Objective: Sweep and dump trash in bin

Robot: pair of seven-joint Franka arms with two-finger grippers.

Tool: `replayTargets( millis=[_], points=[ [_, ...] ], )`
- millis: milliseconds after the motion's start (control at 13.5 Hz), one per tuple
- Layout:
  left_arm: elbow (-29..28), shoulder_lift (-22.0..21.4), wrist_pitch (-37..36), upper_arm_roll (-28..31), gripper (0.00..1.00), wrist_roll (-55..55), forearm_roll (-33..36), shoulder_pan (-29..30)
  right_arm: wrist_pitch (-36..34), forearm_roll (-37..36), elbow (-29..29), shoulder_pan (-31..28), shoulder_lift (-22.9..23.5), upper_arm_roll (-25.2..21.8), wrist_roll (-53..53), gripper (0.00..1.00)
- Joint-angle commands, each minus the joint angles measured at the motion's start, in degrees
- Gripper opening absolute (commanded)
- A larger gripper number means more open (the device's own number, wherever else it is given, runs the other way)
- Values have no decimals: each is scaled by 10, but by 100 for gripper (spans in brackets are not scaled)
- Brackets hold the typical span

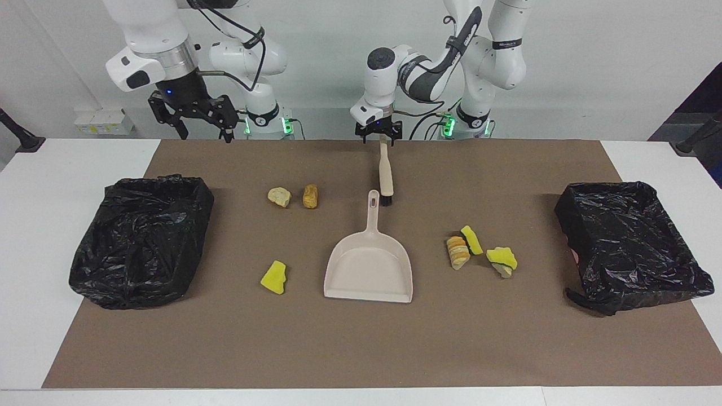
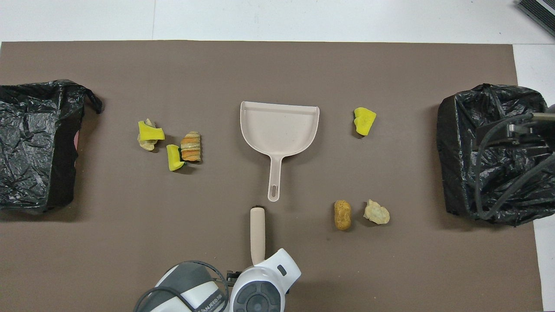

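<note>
Facing view first: left gripper point(image 1: 379, 137) closing on brush point(image 1: 386, 176) handle top, bristles down at dustpan point(image 1: 368, 270) handle's one o'clock, likely for sweeping. Right gripper point(image 1: 194, 115) splayed, moving over mat edge near bin point(image 1: 141, 239). Trash: two lumps point(image 1: 293, 197) at dustpan's ten o'clock, yellow chunk point(image 1: 274, 277) at nine, cluster point(image 1: 479, 253) at three.

Overhead next: second bin point(image 2: 37, 143) at nine o'clock. Arm lettering partly hidden, unreadable.

brown mat point(image 1: 361, 349) covers a white table point(image 1: 34, 237).
</note>
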Motion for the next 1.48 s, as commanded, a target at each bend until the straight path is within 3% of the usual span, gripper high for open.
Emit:
replayTargets(
  millis=[0,74,148,518,740,1110,1406],
  points=[
    [-22,-21,7,12,46,-1,-8,-14,48,-5,-3,42,26,1,45,100],
    [-22,-21,2,13,18,2,-8,-14,57,-8,-2,59,40,1,56,100],
    [-19,-20,-13,13,0,5,-8,-8,63,-16,5,80,65,1,77,100],
    [-13,-22,-47,18,0,12,-3,14,129,-48,59,160,162,0,118,100],
    [3,-42,-108,18,0,16,7,39,152,-62,103,187,224,2,171,100],
    [4,-102,-158,18,0,116,18,172,200,-64,111,245,307,1,220,100],
    [44,-119,-229,18,0,198,84,262,234,-62,63,255,312,5,245,100]
  ],
)
